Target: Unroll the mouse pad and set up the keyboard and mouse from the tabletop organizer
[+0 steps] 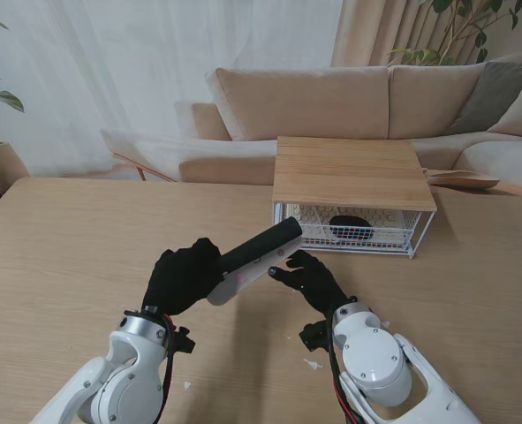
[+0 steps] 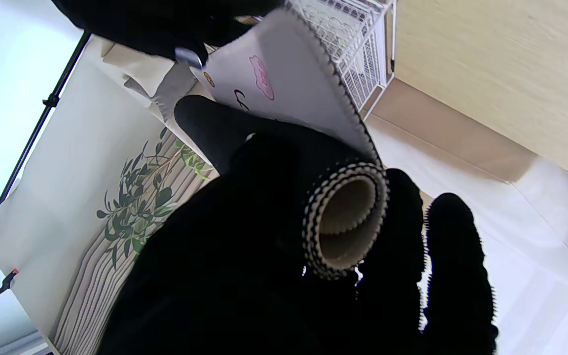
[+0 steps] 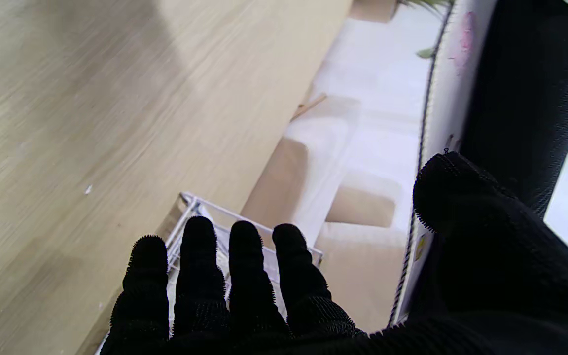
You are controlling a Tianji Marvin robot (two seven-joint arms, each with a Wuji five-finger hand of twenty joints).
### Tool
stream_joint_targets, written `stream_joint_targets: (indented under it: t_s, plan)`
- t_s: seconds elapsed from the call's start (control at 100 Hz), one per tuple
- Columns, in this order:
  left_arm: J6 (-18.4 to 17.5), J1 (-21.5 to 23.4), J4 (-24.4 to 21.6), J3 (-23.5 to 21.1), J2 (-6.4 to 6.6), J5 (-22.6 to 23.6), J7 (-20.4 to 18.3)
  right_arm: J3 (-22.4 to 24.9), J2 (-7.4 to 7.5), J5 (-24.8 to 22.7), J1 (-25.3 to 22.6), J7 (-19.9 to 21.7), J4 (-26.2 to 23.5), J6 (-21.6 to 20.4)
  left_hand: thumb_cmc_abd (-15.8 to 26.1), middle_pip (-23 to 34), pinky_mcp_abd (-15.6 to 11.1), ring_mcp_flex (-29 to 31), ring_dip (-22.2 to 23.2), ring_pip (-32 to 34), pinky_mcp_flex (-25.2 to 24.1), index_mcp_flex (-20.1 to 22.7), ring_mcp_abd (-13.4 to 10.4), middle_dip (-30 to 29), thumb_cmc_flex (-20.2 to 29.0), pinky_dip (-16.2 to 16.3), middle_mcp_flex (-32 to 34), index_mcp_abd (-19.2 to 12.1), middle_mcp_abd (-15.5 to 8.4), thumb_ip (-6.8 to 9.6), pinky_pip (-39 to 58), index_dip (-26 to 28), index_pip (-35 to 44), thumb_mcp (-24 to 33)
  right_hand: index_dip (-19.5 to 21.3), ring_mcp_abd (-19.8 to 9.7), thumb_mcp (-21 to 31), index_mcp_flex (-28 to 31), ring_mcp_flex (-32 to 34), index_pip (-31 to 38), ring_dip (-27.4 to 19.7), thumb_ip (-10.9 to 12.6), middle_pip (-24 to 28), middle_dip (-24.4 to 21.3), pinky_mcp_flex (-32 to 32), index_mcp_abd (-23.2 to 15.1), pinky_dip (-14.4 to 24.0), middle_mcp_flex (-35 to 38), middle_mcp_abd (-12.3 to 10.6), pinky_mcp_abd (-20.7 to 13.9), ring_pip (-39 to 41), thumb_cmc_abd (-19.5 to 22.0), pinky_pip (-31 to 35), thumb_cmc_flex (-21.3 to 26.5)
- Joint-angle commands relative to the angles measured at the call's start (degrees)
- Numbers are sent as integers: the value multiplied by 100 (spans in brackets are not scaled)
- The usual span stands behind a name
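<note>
a light wooden table [image 1: 57,256] fills the scene. near its middle, lifted off the surface, is a rolled mouse pad [image 1: 253,256], black outside and white inside, slanting from near left to far right. the left hand [image 1: 183,276], in a black glove, has its fingers wrapped around the near end of the roll; the left wrist view shows the open end of the roll [image 2: 345,219] in the palm and a loose white flap [image 2: 284,84] with a pink mark peeling away. the right hand [image 1: 312,281] is just right of the roll, fingers straight and spread apart, thumb [image 3: 461,197] against the flap's edge; whether it is gripping cannot be told. at the far right stands the organizer [image 1: 353,177], a wooden top over a white wire basket. inside lie a dark mouse [image 1: 349,228] and, beneath it, a pale keyboard [image 1: 318,218].
</note>
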Motion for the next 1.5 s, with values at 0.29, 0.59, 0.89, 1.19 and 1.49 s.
stream_joint_targets:
  t_s: [0.29, 0.59, 0.89, 1.19, 1.49]
  plan:
    - [-150, 194, -39, 297, -169, -830, 24, -150, -284, 650, 85, -381, 141, -375, 306, 74, -81, -3, 24, -54, -61, -137, -65, -26, 452, 4, 140, -295, -281, -56, 7, 180, 763, 638, 259, -103, 672, 337, 369, 285, 98, -79, 364, 80, 639, -309, 28, 382, -248, -264, 197, -277, 7, 602]
    - [-42, 276, -90, 353, -218, -1368, -41, -89, -349, 1495, 74, -399, 156, -674, 260, 30, -4, -22, 15, -77, -118, -84, 45, -17, 504, -16, 165, -219, -185, -34, 6, 130, 736, 687, -36, -88, 1063, 950, 1346, 924, 265, -34, 361, 188, 1006, -773, -555, 1426, -410, -29, 457, -338, 1588, 1310]
    - [120, 173, 52, 408, -245, -1651, -117, -94, -272, 1480, 110, -105, 220, -878, 246, -17, 2, -69, 16, -98, -173, -68, 83, 21, 530, -30, 163, -197, -153, -22, -8, 126, 717, 713, 15, 99, 1173, 1858, 2248, 1140, 578, -66, 643, 320, 1238, -981, -699, 2598, -435, 306, 1206, -479, 2792, 1407]
    - [141, 193, 155, 481, -222, -2127, -421, -207, -461, 980, 191, -914, 364, -594, 77, -412, -118, -314, -195, -473, -393, 160, 200, -183, 418, -179, 129, -158, -18, 108, -98, -261, 371, 780, -700, 371, 1319, 3094, 3875, 3908, 1535, -613, 2033, 1045, 2278, -1496, -239, 4542, -135, 538, 3678, -674, 4688, 2672]
    - [326, 326, -17, 326, -130, -2309, -854, -172, -543, 705, 208, -1192, 434, -28, -113, -799, -272, -1926, -1427, -1947, -1351, -164, 281, -3049, -1826, -518, -2041, 114, -40, 532, -497, -1746, -1933, 2215, -291, 557, 1755, 3221, 4105, 3942, 1793, -584, 2323, 1540, 2355, -1088, -141, 4709, 254, 691, 4222, -874, 5066, 2677]
